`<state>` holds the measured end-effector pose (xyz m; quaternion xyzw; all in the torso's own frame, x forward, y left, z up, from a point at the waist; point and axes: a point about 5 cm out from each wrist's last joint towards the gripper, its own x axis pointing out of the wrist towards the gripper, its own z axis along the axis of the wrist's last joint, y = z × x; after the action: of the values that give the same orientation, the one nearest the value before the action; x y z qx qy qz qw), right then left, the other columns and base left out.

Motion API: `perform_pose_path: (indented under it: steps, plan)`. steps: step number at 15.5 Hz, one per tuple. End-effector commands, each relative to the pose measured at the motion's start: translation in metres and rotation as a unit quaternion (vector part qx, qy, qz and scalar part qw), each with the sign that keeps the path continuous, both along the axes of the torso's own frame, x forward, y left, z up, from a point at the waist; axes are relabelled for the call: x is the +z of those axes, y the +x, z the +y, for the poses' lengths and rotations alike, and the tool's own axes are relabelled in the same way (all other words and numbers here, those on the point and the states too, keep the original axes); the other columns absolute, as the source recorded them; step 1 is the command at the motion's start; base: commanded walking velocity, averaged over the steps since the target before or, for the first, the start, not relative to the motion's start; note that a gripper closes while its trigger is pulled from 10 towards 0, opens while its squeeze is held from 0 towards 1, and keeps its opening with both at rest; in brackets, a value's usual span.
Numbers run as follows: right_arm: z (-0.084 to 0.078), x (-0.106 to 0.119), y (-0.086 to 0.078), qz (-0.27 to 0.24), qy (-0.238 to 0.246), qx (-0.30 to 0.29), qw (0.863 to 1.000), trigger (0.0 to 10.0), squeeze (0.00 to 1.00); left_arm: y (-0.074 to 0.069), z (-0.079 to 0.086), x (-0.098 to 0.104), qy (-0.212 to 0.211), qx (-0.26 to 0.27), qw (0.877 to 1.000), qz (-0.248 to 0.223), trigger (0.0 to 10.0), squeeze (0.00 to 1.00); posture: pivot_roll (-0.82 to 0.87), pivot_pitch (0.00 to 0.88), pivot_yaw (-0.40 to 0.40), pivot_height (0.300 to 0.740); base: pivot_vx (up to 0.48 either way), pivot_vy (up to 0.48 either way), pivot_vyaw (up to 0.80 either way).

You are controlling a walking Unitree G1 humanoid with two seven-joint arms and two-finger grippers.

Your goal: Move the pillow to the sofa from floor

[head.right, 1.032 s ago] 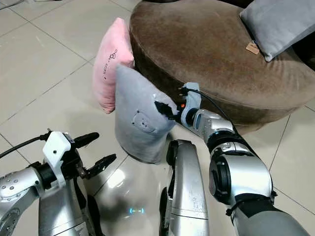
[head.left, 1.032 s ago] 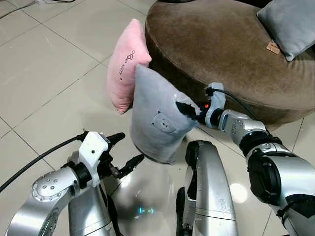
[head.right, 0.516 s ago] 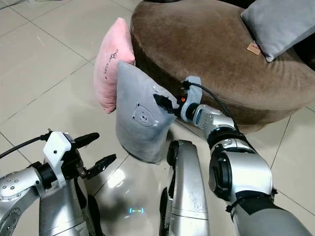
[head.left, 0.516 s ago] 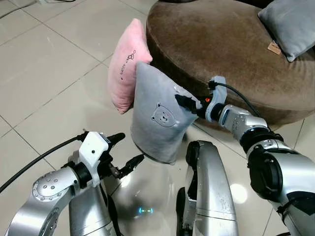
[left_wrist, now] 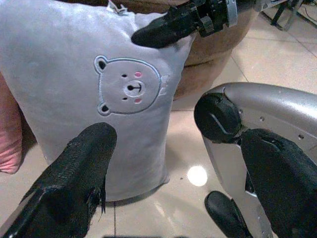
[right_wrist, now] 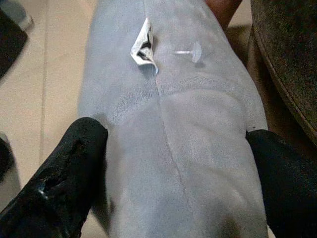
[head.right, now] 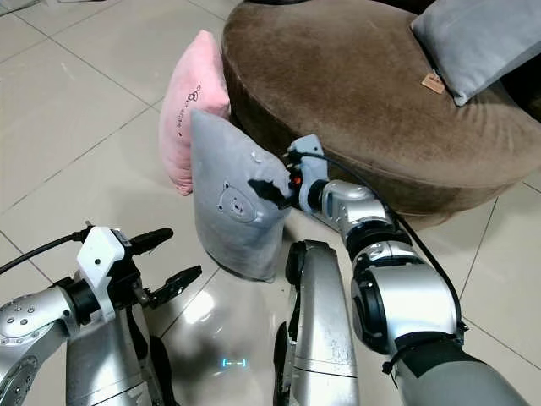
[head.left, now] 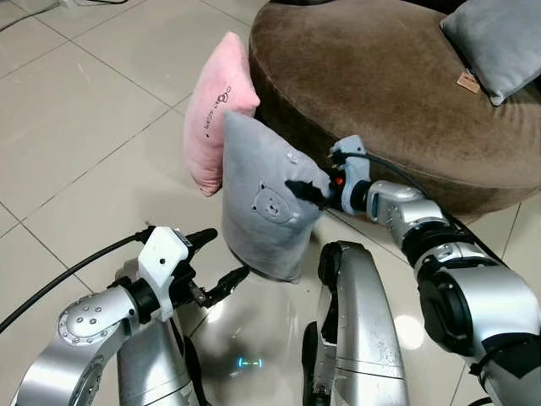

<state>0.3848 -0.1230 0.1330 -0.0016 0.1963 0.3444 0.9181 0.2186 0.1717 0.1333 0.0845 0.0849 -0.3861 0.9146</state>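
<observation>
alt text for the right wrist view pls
Two black fingers of the right gripper straddle the edge of a grey pillow, which has a small white tag. Beige floor tiles lie on one side, the brown sofa on the other.

Head cameras: forward and down, onto grey pillow [head.left: 266, 203] and sofa [head.left: 380, 85]. Wrist cameras: close along each gripper (both share that pillow).

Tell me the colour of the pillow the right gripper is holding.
Grey pillow, with a stitched bear face; clearest in the left wrist view.
</observation>
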Motion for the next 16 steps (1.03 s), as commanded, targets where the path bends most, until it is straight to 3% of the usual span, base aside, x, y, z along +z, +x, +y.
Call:
perform_pose_path:
  steps: [1,2,16]
  plan:
    - [-0.002,-0.013,-0.005,0.015,-0.028,0.0,0.999,4.5,0.0,-0.002,0.001,-0.004,0.012,-0.006,1.0,0.007,10.0,0.49,0.0,0.243,-0.074,0.408,0.0,0.0,0.0]
    - [-0.001,-0.014,-0.005,0.015,-0.032,-0.004,0.999,0.0,0.0,-0.002,0.001,-0.005,0.015,-0.008,1.0,0.008,10.0,0.49,0.0,0.241,-0.074,0.408,0.0,0.0,0.0]
    - [0.001,-0.028,-0.01,0.018,-0.048,-0.022,0.998,0.0,0.0,0.002,0.002,-0.011,0.029,-0.02,0.999,0.013,10.0,0.49,-0.01,0.198,-0.068,0.408,0.0,0.0,0.0]
